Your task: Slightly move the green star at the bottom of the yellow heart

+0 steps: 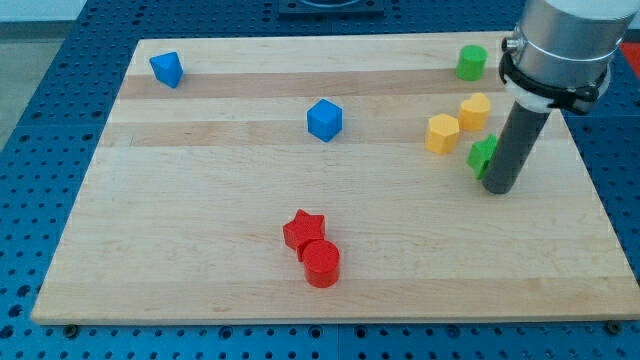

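Observation:
The green star [481, 155] lies at the view's right of the wooden board [200, 230], partly hidden behind my rod. My tip [497, 188] rests on the board just below and to the right of the star, touching or nearly touching it. A yellow block that looks like the heart [475, 110] sits just above the star. A second yellow block [442, 132], roughly hexagonal, sits to the heart's lower left and to the upper left of the star.
A green cylinder [472, 62] stands near the top right edge. A blue cube-like block [324, 119] sits at centre top and a blue wedge [167, 69] at top left. A red star [303, 229] and a red cylinder [322, 264] touch at the bottom centre.

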Robot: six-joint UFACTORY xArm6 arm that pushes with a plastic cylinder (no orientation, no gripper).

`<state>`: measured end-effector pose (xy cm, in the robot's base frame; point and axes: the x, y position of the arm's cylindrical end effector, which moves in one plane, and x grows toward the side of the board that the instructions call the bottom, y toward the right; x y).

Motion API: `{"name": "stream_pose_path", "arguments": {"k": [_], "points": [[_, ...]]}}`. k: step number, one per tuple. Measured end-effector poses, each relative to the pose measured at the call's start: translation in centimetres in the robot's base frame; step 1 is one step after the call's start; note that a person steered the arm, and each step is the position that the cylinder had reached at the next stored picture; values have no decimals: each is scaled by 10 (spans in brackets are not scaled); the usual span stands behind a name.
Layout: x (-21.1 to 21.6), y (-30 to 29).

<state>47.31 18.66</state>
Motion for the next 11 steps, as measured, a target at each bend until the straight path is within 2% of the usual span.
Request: {"name": "stream_pose_path", "arguments": {"k": [2,3,5,6,7,11], "points": [[-39,13],[-44,20],[-15,-30],[-21,-48],[-40,-24],[-50,26]]}}
